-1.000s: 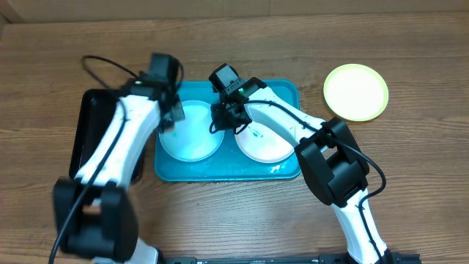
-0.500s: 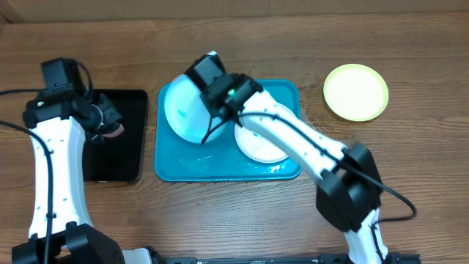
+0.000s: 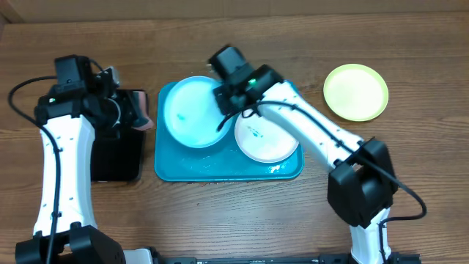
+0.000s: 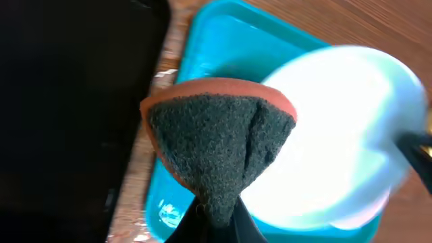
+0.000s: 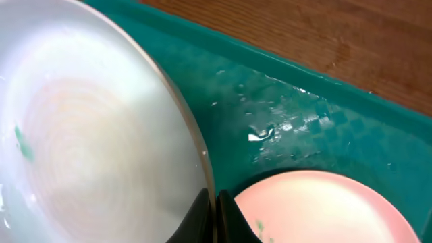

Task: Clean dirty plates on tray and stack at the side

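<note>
My right gripper (image 3: pixel 229 105) is shut on the right rim of the light blue plate (image 3: pixel 192 111) and holds it tilted over the left half of the turquoise tray (image 3: pixel 168 167); the plate has a small green smudge (image 5: pixel 23 143). The white plate (image 3: pixel 265 141) lies flat in the tray's right half, with green smudges. The yellow-green plate (image 3: pixel 355 92) lies on the table to the right. My left gripper (image 3: pixel 128 111) is shut on a folded sponge (image 4: pixel 219 142), dark with an orange edge, just left of the tray.
A black rectangular tray (image 3: pixel 110 150) lies left of the turquoise tray, under my left arm. Water drops lie on the tray floor (image 5: pixel 277 128). Wooden table (image 3: pixel 410 183) all around.
My right gripper has raised the tilted blue plate. My left gripper with the sponge has moved right, from over the black tray to the turquoise tray's left edge.
</note>
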You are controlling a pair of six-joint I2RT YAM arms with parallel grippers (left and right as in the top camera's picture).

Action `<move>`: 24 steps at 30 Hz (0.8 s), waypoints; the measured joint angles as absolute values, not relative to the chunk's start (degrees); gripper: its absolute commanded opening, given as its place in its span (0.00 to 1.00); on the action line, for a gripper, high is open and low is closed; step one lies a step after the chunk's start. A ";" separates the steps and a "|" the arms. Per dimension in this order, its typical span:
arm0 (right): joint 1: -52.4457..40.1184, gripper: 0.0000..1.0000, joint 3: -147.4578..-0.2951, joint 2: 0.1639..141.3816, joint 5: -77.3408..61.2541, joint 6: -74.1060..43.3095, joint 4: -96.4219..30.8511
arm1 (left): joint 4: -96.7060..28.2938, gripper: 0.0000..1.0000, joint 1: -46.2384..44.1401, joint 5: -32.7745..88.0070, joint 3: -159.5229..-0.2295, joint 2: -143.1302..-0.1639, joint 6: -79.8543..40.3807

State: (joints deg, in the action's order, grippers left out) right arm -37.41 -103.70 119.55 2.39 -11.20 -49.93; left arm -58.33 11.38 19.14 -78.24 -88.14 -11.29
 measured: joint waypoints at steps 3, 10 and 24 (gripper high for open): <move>-35.90 0.04 -99.02 119.63 0.30 -11.79 -45.74 | -56.77 0.04 8.12 19.97 -78.19 -88.23 -11.05; -36.53 0.04 -91.59 119.92 -4.23 -12.01 -37.08 | -54.04 0.04 0.93 18.92 -78.19 -92.40 -14.17; -36.88 0.04 -86.61 124.33 -6.92 -14.13 -28.77 | -53.95 0.04 -1.32 17.74 -78.17 -106.15 -16.56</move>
